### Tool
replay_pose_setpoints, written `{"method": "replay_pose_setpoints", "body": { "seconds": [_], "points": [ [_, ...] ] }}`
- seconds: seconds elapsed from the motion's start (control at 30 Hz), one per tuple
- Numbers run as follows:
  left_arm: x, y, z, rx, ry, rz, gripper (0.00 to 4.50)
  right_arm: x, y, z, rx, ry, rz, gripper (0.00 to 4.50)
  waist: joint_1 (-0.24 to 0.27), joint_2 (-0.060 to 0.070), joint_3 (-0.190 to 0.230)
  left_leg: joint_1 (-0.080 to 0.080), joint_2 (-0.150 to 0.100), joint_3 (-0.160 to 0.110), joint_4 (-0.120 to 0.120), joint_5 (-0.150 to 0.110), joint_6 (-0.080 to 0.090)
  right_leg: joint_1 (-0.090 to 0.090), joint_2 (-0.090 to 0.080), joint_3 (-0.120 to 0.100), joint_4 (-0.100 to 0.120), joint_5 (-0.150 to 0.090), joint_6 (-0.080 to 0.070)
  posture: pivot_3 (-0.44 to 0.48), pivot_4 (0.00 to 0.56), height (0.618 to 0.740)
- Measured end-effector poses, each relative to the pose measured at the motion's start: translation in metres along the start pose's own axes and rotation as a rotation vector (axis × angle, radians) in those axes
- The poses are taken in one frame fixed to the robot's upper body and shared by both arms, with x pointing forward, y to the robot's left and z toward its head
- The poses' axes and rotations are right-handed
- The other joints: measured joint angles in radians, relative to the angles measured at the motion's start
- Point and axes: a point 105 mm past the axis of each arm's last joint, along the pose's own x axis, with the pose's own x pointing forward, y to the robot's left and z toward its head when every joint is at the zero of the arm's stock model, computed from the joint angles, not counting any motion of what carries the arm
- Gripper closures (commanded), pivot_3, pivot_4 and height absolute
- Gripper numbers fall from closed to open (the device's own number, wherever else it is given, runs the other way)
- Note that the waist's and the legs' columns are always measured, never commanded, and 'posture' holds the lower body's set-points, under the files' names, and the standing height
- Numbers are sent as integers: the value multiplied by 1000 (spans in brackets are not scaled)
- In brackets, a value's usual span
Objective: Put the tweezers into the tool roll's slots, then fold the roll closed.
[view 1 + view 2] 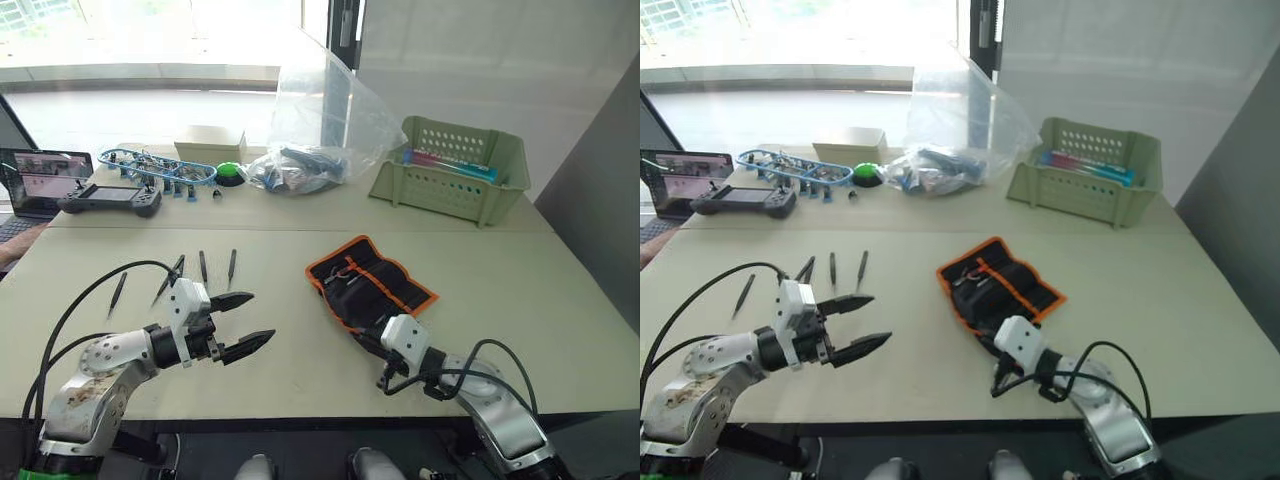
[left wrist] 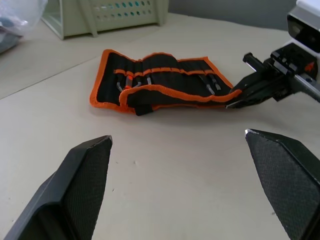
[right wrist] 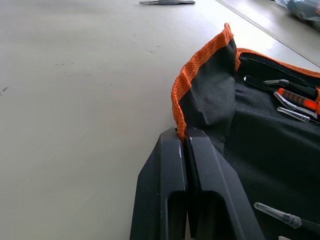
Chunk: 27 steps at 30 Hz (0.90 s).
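Right end effector [image 3: 186, 145] pinched shut on tool roll [image 1: 370, 283] near hem: soft, limp fabric, best gripped at orange edging | left end effector [image 1: 243, 322] wide, empty, left of roll | tweezers [image 1: 203, 266] farther left, thin, slippery | tabletop [image 1: 540, 280] smooth, pale | basket [image 1: 452, 168] beyond roll.

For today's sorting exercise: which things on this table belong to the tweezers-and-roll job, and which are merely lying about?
Belonging to the job:
- tool roll, its edge pinched by the right claw
- loose tweezers
- left claw, open

Lying about:
- green basket
- clear plastic bag
- handheld controller
- small box
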Motion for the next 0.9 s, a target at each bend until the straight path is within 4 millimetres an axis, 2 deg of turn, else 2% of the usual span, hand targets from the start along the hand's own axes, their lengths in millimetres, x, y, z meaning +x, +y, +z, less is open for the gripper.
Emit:
{"method": "replay_pose_setpoints", "body": {
  "seconds": [0.17, 0.3, 0.37, 0.53, 0.7, 0.8, 0.9],
  "points": [
    [15, 11, -1, 106, 41, -150, 0, -8, 18, 4, -32, 5, 96, 4433, 8, 0, 0, -1, 0, 0, 0, 0, 0, 0, 0, 0, -1, 3, 6, 0, 150, 740],
    [40, 26, 0, 253, 80, -273, 0, -15, 33, -3, -65, 40, 172, 4433, 23, 0, 0, -2, -1, 0, 2, 0, 0, 1, 0, 0, -1, 3, 6, 0, 150, 740],
    [60, 31, -2, 354, 110, -352, 0, -16, 35, -3, -77, 42, 188, 4433, 28, 0, 0, -3, -1, 0, 4, 0, 0, 1, 1, 0, -1, 3, 7, 0, 150, 740],
    [88, 33, -4, 536, 159, -504, 0, -15, 33, -3, -89, 37, 180, 4433, 23, -1, 0, -7, -1, -1, 8, -1, 2, 0, 1, 0, -1, 5, 8, 0, 150, 740],
    [94, 29, -17, 664, 235, -617, 0, -14, 31, -2, -83, 35, 156, 4433, 23, -1, 0, -7, -2, -2, 9, -1, 2, 0, 1, 0, 0, 5, 9, 0, 150, 740],
    [105, 23, -16, 702, 205, -647, 817, -15, 28, -3, -76, 44, 141, 4500, 27, -1, 0, -10, -2, -3, 11, -1, 2, 0, 1, -1, -1, 5, 10, 0, 150, 740],
    [113, 18, -11, 773, 170, -657, 1824, -14, 29, -1, -73, 36, 130, 4500, 27, -1, 0, -10, -3, -4, 12, -1, 2, 0, 1, 0, -1, 6, 11, 0, 150, 740]
  ]
}}
